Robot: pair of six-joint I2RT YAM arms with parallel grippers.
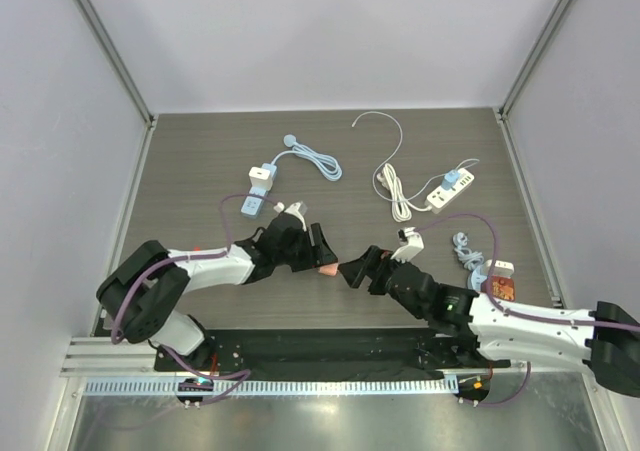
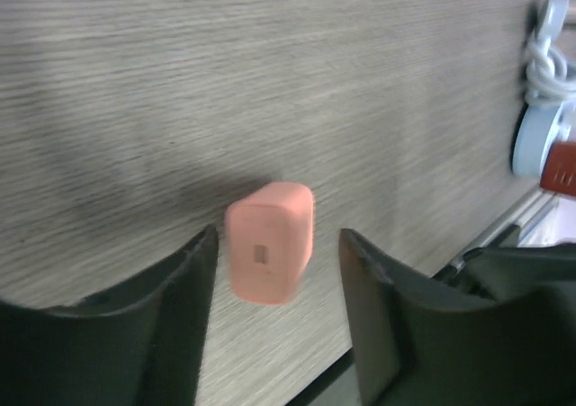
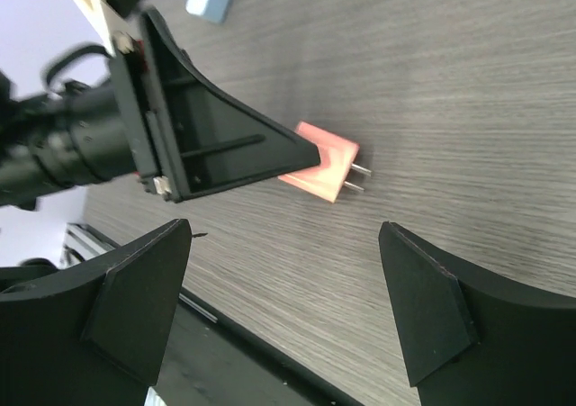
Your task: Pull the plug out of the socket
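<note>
A salmon-pink plug [image 1: 328, 269] lies loose on the table between my two grippers, not in any socket. In the left wrist view the plug [image 2: 270, 241] sits just ahead of and between the open fingers of my left gripper [image 2: 279, 235], touching neither. In the right wrist view the plug [image 3: 322, 167] shows its two metal prongs [image 3: 358, 176] pointing right, with a left gripper finger [image 3: 225, 154] overlapping its near end. My right gripper [image 3: 286, 229] is open and empty, a short way from the plug. A white power strip [image 1: 452, 189] with a blue plug [image 1: 451, 178] in it lies at the back right.
A white adapter [image 1: 262, 174] and a blue one [image 1: 252, 206] lie at the back left beside a light blue cable [image 1: 315, 158]. A white cable [image 1: 395, 186] lies by the strip. A coiled cord [image 1: 467, 251] and a red item [image 1: 503, 286] lie at the right.
</note>
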